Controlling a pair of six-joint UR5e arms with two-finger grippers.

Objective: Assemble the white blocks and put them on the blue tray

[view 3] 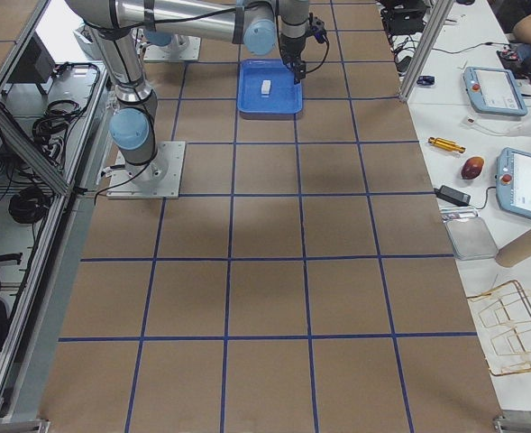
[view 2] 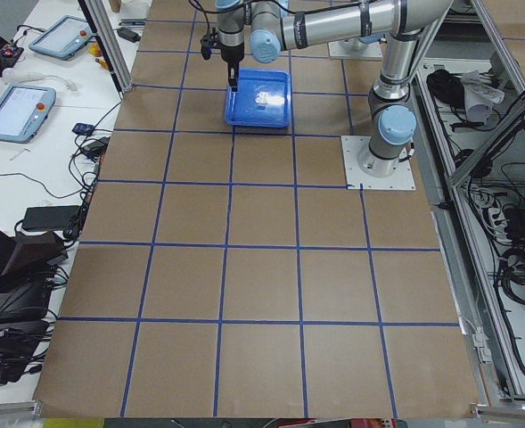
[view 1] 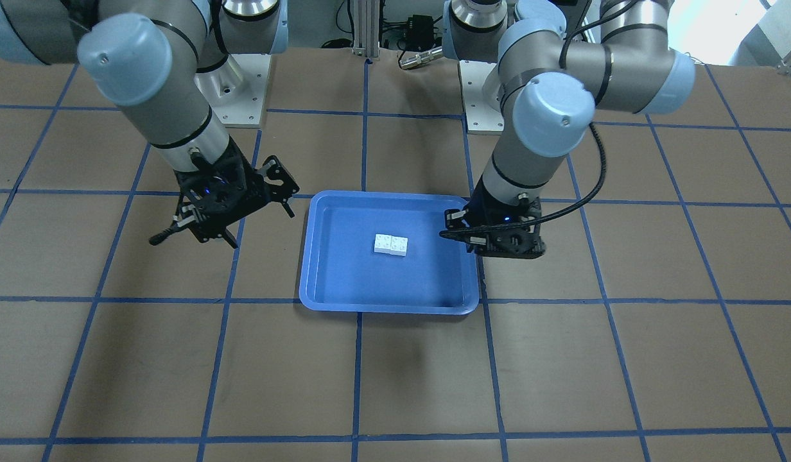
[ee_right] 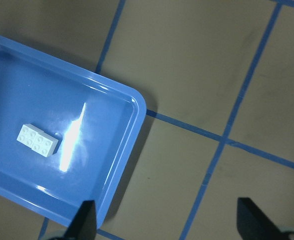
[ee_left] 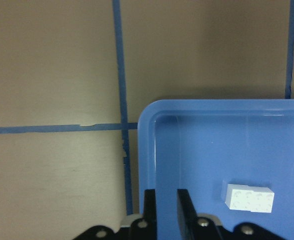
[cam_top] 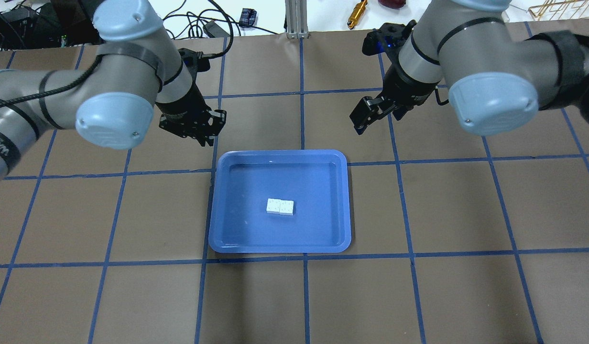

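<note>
Where the left arm reaches in over the brown table [cam_top: 132, 286], the left gripper [ee_left: 165, 202] hangs beside the blue tray [cam_top: 281, 154], by its left rim and toward the corner away from the robot. From that wrist's camera, the two black fingers [ee_left: 184, 207] are pressed almost together. Only a sliver of a gap shows between them, and nothing is caught in it. They point down at the rim rather than the tray's floor. How high they hang above it I cannot tell.

Next comes the tray itself, lying flat on the table among the blue tape lines [cam_top: 302, 119] that divide the brown surface into squares. The white blocks [cam_top: 280, 206] rest near the middle of its floor. They are joined side by side into one short rectangle, studs up. The pair's long side runs roughly along the tray's longer side, with a slight skew. It lies well apart from every rim and touches neither gripper.

Further to the right, past the tray's right rim, the right gripper [ee_right: 165, 205] hangs over bare table, well apart from the blocks. Its wrist camera shows its fingers [ee_right: 87, 220] spread wide, one at each lower corner of the view. Between them there is only brown surface and a tape line. The tray's rounded corner sits off to one side of that view, with the white pair small on the blue floor. From across the table, this gripper sits clear of the tray.
</note>
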